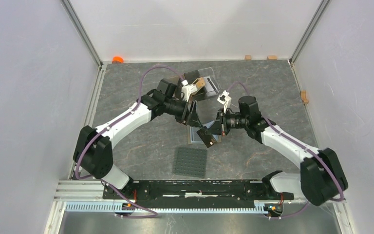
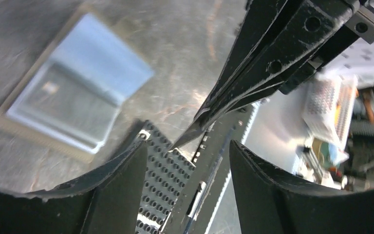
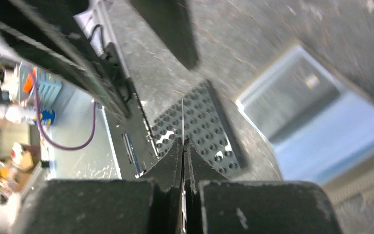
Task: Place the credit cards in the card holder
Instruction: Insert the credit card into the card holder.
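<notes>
The card holder (image 2: 73, 105) lies open on the table, its clear bluish pockets facing up; it also shows in the right wrist view (image 3: 321, 122) and, partly hidden under the grippers, in the top view (image 1: 194, 137). My right gripper (image 1: 214, 129) is shut on a black card (image 1: 207, 137) and holds it tilted just above the holder. In the right wrist view the card (image 3: 182, 117) shows edge-on between the shut jaws (image 3: 183, 146). My left gripper (image 1: 193, 119) is open and empty (image 2: 187, 165), close beside the right gripper's tip. The other cards are not clearly visible.
A dark grey studded mat (image 1: 191, 162) lies just in front of the holder. A clear stand (image 1: 208, 84) stands at the back behind the left wrist. White walls close in the table on the left, back and right. An orange object (image 1: 117, 59) sits in the far left corner.
</notes>
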You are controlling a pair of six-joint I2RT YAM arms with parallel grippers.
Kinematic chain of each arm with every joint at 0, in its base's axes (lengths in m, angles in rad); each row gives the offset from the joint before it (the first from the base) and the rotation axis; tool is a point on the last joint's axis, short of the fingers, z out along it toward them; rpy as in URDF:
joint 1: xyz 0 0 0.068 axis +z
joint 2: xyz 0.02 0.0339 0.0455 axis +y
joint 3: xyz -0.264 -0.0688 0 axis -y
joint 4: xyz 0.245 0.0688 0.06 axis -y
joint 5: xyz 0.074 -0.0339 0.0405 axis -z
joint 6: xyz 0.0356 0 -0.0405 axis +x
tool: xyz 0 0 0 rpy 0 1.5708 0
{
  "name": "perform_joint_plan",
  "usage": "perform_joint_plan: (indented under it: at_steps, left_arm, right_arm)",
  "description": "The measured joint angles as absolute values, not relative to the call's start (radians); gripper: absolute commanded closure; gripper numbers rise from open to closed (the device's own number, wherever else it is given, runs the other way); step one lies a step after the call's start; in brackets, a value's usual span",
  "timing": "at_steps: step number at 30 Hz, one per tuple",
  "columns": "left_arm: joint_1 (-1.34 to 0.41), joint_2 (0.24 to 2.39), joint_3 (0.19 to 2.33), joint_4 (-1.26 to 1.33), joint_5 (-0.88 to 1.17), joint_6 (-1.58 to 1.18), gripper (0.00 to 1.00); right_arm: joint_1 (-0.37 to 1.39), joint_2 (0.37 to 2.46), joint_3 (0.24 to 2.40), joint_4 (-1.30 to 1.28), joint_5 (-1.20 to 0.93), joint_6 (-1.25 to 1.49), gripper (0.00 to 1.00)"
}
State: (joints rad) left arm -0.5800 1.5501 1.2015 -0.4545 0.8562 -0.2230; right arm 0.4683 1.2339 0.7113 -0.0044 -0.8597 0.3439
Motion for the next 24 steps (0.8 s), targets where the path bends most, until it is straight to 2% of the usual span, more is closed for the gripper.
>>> perform_joint_plan:
  at_steps: [6,10,17,24]
  left_arm:
    - [-0.580,1.559,1.068,-0.364,0.562,-0.428,0.27]
    - [-0.580,1.591,1.027,-0.350,0.448,-0.504,0.25]
    - [-0.581,1.674,1.007,-0.275,0.393,-0.573,0.25]
    - [-0.586,1.757,1.008,-0.252,0.368,-0.585,0.33]
  right_arm:
    - [0.434,1.379,0.624,0.056,-0.764,0.503,1.00]
    - [0.415,1.426,0.624,0.072,-0.714,0.549,1.00]
    - [0.373,1.515,0.624,0.115,-0.660,0.602,1.00]
    - [0.372,1.563,0.623,0.161,-0.649,0.632,1.00]
